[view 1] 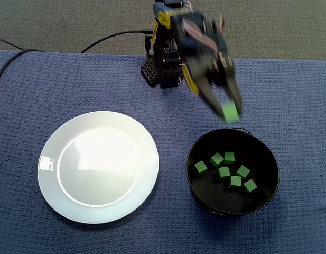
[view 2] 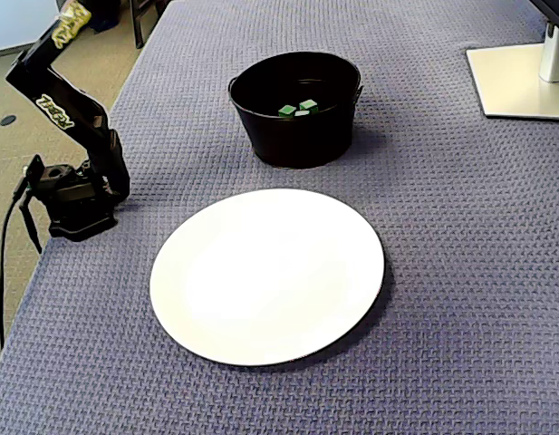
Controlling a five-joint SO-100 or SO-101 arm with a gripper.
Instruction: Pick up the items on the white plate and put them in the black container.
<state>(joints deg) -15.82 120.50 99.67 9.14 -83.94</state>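
jaws: clamped on a green cube (view 1: 230, 111), held high above the table, on its way to the black container (view 1: 202, 185) | inside it: seven cubes (view 1: 224, 171) | white plate (view 1: 99, 166) beside the container: bare; I judge this the last item

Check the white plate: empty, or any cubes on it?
Empty: the white plate is bare in both fixed views. Seven green cubes lie in the black container; the tool holds one more cube high above the table.
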